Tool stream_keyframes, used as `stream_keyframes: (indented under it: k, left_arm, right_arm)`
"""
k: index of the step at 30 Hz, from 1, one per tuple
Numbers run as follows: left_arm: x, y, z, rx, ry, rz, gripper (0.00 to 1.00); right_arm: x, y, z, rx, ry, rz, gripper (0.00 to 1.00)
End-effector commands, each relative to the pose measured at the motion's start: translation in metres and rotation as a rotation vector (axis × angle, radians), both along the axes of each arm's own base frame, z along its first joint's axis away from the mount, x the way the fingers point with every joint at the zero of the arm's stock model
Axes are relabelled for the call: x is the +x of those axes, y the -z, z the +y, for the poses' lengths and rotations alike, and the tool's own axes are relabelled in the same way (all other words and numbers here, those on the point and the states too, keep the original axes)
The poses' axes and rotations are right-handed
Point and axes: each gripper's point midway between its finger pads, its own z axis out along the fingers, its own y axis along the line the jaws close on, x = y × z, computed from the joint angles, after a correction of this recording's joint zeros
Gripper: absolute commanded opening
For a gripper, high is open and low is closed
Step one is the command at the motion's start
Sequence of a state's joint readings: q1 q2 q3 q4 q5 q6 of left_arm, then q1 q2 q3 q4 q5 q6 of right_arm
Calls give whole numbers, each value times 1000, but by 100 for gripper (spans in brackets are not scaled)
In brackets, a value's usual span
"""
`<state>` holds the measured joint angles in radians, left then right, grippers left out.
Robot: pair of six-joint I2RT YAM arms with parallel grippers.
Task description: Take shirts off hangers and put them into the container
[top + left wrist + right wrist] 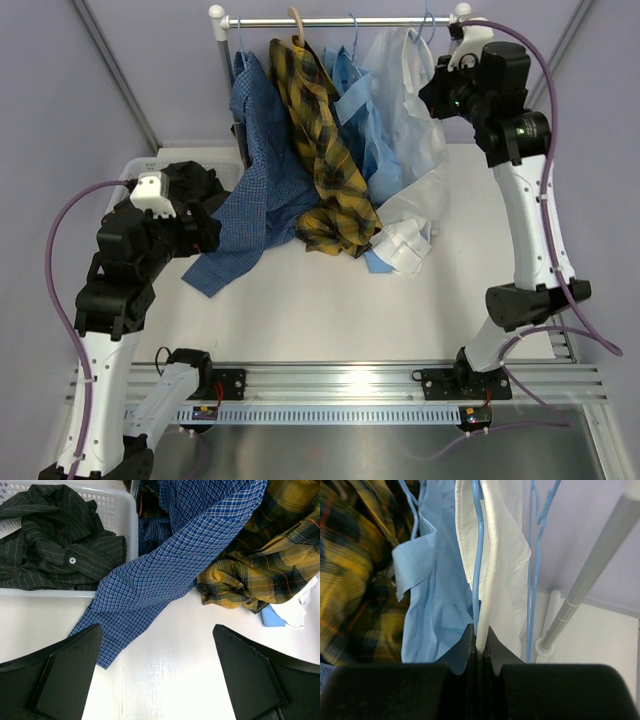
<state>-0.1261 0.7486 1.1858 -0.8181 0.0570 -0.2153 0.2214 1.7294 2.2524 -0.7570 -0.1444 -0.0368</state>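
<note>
Four shirts hang on the rail: dark blue check, yellow plaid, light blue and white, their tails lying on the table. My right gripper is up at the rail, shut on a fold of the white shirt right beside its light-blue hanger. My left gripper hangs open over bare table, next to the check shirt's trailing sleeve. The black pinstriped shirt lies in the white container.
An empty blue hanger hangs right of the white shirt, close to the rail's metal bar and white post. The container sits at the table's far left, mostly hidden under my left arm in the top view.
</note>
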Motion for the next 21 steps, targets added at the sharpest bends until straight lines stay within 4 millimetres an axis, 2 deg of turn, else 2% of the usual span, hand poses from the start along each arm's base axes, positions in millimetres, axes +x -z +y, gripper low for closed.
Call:
stream_keyframes:
  k: [1, 4, 5, 6, 7, 8, 9, 10, 11, 12, 13, 14, 15, 17, 19, 21]
  left_arm:
    - [2, -24, -5, -1, 36, -66, 99]
    - [3, -26, -10, -21, 51, -61, 99]
    - [4, -27, -11, -28, 52, -59, 99]
    - [4, -29, -11, -33, 52, -61, 99]
    - [5, -33, -12, -38, 54, -67, 99]
    - [7, -35, -13, -38, 57, -64, 99]
    - [9, -37, -14, -39, 58, -67, 99]
    - [10, -46, -17, -39, 69, -82, 99]
    - [15, -47, -20, -40, 75, -73, 99]
    - [17, -50, -21, -41, 78, -74, 99]
    - [18, -62, -24, -51, 85, -95, 99]
    - [20, -66, -24, -53, 84, -99, 99]
    - [27, -65, -26, -49, 86, -84, 99]
    - [32, -73, -29, -46, 91, -96, 99]
    - [39, -76, -35, -53, 108, -85, 99]
    - [43, -77, -38, -65, 115, -77, 99]
  right_arm:
    - [-40, -71, -13, 5, 11, -198, 0]
    - [-57, -60, -14, 14, 1, -142, 0]
    - [-58, -35, -14, 8, 1, -73, 0]
    - [-76, -36, -17, 34, 8, -69, 0]
    - [-79, -3, -18, 27, 15, 6, 0]
    - [-88, 5, -20, 24, 17, 17, 0]
    - [-115, -3, -25, 66, 26, -3, 0]
    - [-123, 22, -27, 56, 32, 56, 0]
    - [-136, 24, -30, 60, 31, 56, 0]
    - [-161, 13, -34, 67, 22, 19, 0]
    - [-177, 19, -32, 62, -14, 33, 0]
    - [-190, 14, -31, 57, -42, 13, 0]
    - [-214, 0, -34, 44, -69, -52, 0]
    - [-240, -18, -37, 44, -91, -109, 0]
    - [-277, -49, -43, 42, -119, -214, 0]
    - [-296, -68, -43, 49, -143, -271, 0]
